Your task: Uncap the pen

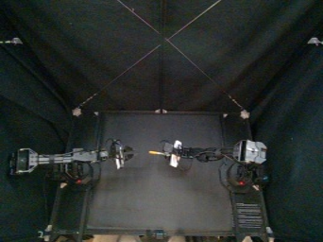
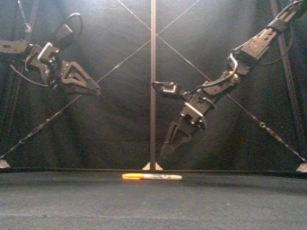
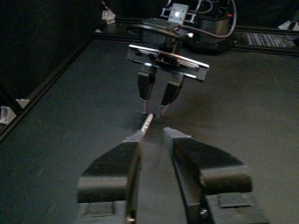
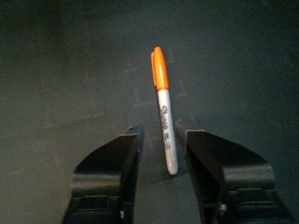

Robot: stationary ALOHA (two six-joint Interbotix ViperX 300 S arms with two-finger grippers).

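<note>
Print on the pen point(image 4: 165, 109) is clear enough to read in the right wrist view.

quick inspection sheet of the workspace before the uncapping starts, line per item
surface: black table, bare apart from the pen
job's things: one pen lying flat near the table's middle, orange cap on, pale barrel with dark print
clutter: nothing seen
grippers: right gripper hangs over the pen, jaws open to either side of the barrel's far end from the cap, not touching it; left gripper is raised on the left, jaws open, pointing toward the pen
cables: nothing seen loose on the table
surroundings: black curtains at the back and sides, no person in view
</note>
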